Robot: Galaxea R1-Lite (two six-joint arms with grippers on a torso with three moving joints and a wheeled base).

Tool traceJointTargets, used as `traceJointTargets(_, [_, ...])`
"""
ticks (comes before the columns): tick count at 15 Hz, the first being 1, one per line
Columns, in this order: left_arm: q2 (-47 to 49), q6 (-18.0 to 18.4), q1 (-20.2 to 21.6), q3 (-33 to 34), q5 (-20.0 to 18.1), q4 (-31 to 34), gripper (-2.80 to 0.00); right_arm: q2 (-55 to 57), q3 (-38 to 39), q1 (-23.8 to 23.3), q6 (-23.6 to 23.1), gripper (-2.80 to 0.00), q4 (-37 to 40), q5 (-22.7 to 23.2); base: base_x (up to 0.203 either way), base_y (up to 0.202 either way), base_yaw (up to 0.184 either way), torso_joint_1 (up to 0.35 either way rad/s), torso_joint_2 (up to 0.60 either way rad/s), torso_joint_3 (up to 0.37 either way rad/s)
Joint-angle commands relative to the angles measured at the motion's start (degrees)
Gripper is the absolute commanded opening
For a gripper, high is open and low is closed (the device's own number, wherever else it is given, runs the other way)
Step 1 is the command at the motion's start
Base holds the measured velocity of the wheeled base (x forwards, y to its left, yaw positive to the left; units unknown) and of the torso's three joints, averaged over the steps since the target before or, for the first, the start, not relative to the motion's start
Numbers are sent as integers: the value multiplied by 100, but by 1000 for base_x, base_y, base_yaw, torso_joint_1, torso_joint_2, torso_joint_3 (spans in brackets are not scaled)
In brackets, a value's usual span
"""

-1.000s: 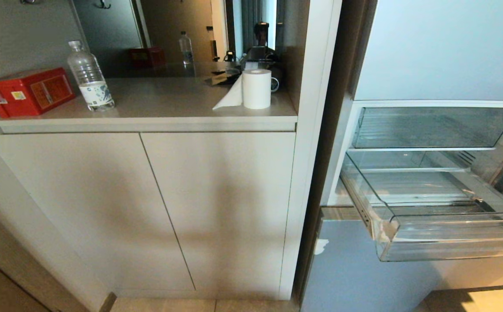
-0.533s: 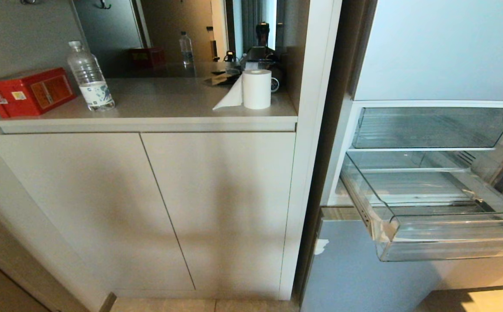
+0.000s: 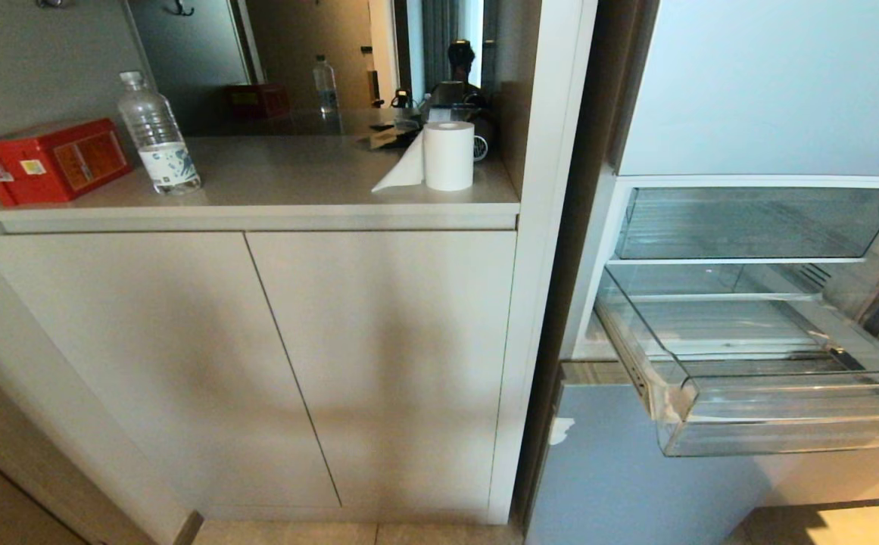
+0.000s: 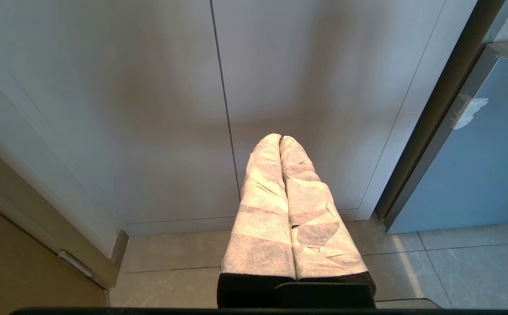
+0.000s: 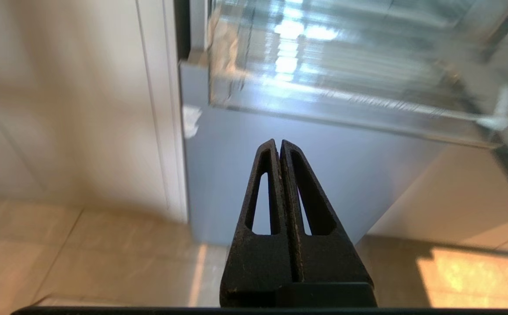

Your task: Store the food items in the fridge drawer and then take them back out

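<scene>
The clear fridge drawer [image 3: 780, 416] is pulled out from the fridge's middle section, with nothing visible inside it. No food items are in view. Neither arm shows in the head view. My right gripper [image 5: 279, 142] is shut and empty, low beneath the fridge drawer [image 5: 332, 96], pointing at the pale-blue bottom door [image 5: 306, 166]. My left gripper [image 4: 279, 138], its fingers wrapped in white cloth, is shut and empty, low in front of the cabinet doors [image 4: 170, 109].
A second clear drawer [image 3: 742, 223] sits pushed in above the open one. On the counter [image 3: 272, 182] stand a red box [image 3: 49, 159], a water bottle [image 3: 157, 136] and a paper roll [image 3: 448, 155]. Beige cabinet doors [image 3: 257, 363] fill the left, with tiled floor [image 4: 455, 271] below.
The drawer and counter items have not moved. Only the reflection in the mirror behind the counter shifts slightly.
</scene>
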Motion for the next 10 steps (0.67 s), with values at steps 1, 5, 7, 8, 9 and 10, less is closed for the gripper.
traceJointTargets(1, [-1,-28,2,1,0,3,-280,-408,1,15,20,-280,93,-90,0,0,0,0,0,0])
traceJointTargets(5, [-1,-37,2,1,0,3,-280,-407,1,15,123,-280,97,-210,0,0,0,0,0,0])
traceJointTargets(7, [-1,-37,2,1,0,3,-280,-402,1,15,296,-280,112,-222,3,3,-29,2,0,1])
traceJointTargets(8, [-1,-37,2,1,0,3,-280,-408,1,15,339,-280,112,-231,2,6,-123,4,6,1])
traceJointTargets(9, [-1,-37,2,1,0,3,-280,-408,1,15,346,-280,112,-231,2,5,-171,2,2,2])
traceJointTargets(10, [-1,-37,2,1,0,3,-280,-408,1,12,346,-280,112,-231,2,10,-180,6,2,7])
